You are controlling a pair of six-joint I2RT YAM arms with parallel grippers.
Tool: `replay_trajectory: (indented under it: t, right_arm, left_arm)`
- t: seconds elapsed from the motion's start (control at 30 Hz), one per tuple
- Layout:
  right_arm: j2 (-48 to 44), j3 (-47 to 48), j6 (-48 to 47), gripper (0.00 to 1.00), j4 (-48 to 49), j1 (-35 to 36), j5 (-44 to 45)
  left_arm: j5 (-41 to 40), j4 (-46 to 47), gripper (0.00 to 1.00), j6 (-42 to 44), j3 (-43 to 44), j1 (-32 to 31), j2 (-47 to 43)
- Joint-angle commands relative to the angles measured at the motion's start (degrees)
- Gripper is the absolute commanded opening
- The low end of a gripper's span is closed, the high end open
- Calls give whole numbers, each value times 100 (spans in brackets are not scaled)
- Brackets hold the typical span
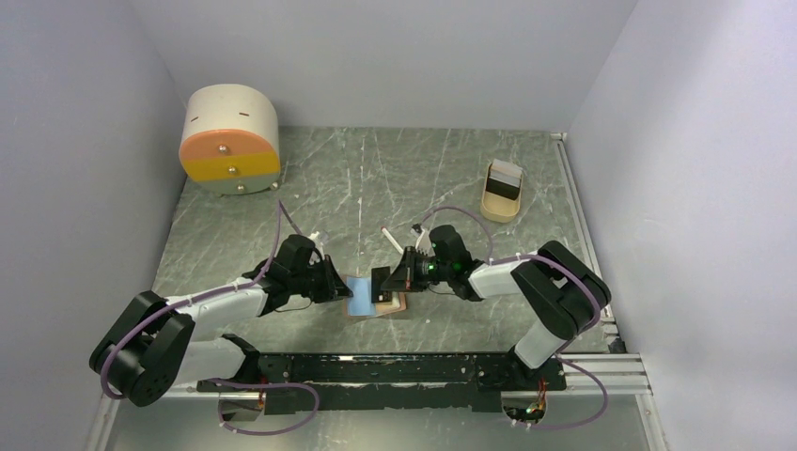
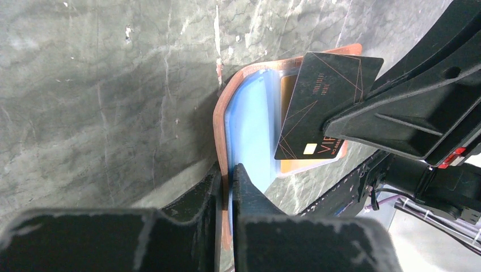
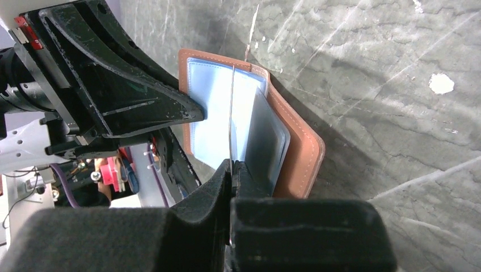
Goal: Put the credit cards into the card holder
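Card holder (image 1: 360, 299), one only, lay open near the middle of the bench's (image 1: 376, 169) near edge, brown leather outside and pale blue plastic sleeves inside. The left gripper (image 2: 228, 173) was pinched shut on the card holder's left side, its jaws together on the leather rim and the blue sleeve. The right gripper (image 3: 232, 164) was clamped on one black card (image 2: 323, 96), gold lines and a chip on its face. It held the card on edge over the open sleeves, the lower end down among them; whether it had entered a pocket could not be told. One orange card (image 2: 306, 165) showed behind the black one, lying in the holder. Well beyond, toward the far right corner of the bench, one beige stand (image 1: 501, 205) held upright cards (image 1: 506, 177), black with a white band; their number could not be made out. At the far left corner stood one round wooden drawer box (image 1: 230, 141) with three drawer fronts, orange above yellow above grey-green.
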Motion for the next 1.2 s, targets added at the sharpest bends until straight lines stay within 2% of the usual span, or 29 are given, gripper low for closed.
replay_trajectory:
  t: [0.0,0.87,1.17]
  right_arm:
    - [85,-97,106,1,319,47,-37]
    - [543,-218,515,1,969,190,-212]
    - [780,-145,346,2,821,224,-520]
  left_arm:
    - [5,152,11,108,52,53,-14]
    - [-6,307,11,156,-94,52,111]
    - [155,493,12,156,-115,58,90]
